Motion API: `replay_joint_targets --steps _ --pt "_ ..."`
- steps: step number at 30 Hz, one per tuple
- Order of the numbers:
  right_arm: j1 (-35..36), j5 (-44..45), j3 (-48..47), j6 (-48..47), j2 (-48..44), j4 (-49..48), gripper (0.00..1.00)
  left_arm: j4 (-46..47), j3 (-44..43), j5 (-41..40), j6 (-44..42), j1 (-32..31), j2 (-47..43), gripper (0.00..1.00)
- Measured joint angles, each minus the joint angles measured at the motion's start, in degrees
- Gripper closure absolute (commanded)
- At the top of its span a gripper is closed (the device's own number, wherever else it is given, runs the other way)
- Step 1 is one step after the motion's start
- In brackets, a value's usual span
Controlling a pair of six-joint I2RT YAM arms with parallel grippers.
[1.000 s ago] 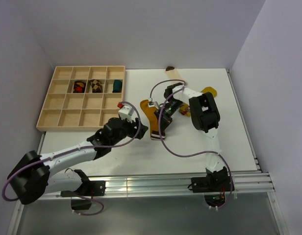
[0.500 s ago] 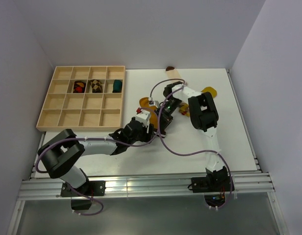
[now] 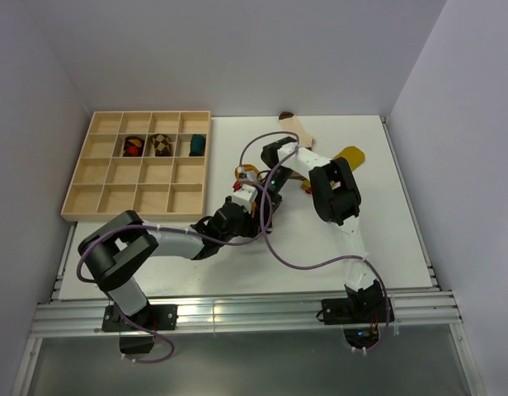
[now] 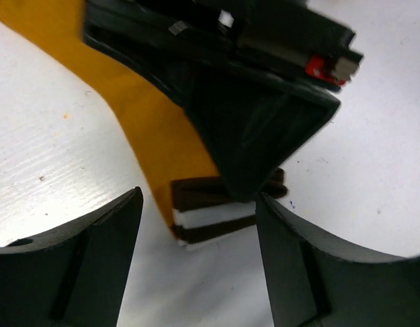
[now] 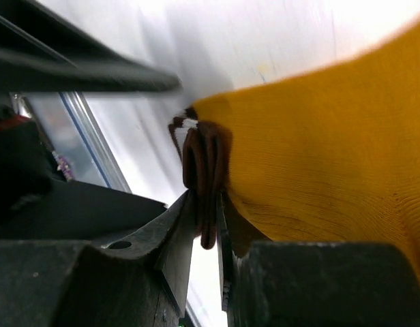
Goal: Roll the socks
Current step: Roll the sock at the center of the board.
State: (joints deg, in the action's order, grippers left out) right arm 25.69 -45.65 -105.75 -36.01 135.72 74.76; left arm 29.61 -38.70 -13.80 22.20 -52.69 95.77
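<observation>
The mustard-orange sock (image 3: 243,171) lies at mid-table, mostly hidden under both arms. My right gripper (image 3: 269,180) is shut on its dark-and-white striped cuff (image 5: 204,170), with the orange fabric (image 5: 319,157) bulging beside the fingers. My left gripper (image 3: 252,192) is open; in the left wrist view its fingers (image 4: 73,266) stand either side of the cuff (image 4: 213,212), just short of it, with the right gripper's black body above. The cream sock with brown toe (image 3: 298,126) lies at the back. The bright yellow sock (image 3: 351,155) lies to the right, partly hidden by the right arm.
A wooden compartment tray (image 3: 97,177) stands at the back left, holding a red-and-dark bundle (image 3: 134,146), a brown-checkered bundle (image 3: 161,145) and a teal bundle (image 3: 196,145). Purple cables loop over the table near both arms. A metal rail runs along the near edge.
My left arm has swung right and come down to the cuff. It now covers more of the mustard sock, so less of the sock shows.
</observation>
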Motion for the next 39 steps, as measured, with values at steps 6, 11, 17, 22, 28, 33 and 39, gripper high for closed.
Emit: replay_joint_targets --steps 6,11,17,22,28,33,39 --pt "0.42 0.5 -3.08 1.03 0.0 -0.92 0.75 1.03 0.0 1.53 0.15 0.24 3.04 0.41" --pt "0.42 1.86 -3.98 1.99 0.15 -1.62 0.75 2.14 0.46 2.16 1.16 1.01 3.76 0.43" --pt "0.42 3.3 -4.83 2.6 0.7 -2.25 0.75 3.41 1.46 3.54 2.51 2.56 3.76 0.34" --pt "0.42 4.11 -5.16 3.02 1.68 -2.36 0.74 4.52 1.9 4.09 3.65 3.39 3.72 0.33" --pt "0.59 4.09 -5.38 3.58 2.43 -2.29 0.74 4.55 1.9 4.09 5.18 5.07 3.74 0.38" --pt "0.66 4.13 -5.38 3.58 2.43 -2.29 0.74 3.69 0.2 3.93 6.1 5.49 5.03 0.45" --pt "0.74 4.22 -5.44 4.46 2.38 -2.43 0.55 2.23 -2.93 4.11 6.91 5.53 7.54 0.82"
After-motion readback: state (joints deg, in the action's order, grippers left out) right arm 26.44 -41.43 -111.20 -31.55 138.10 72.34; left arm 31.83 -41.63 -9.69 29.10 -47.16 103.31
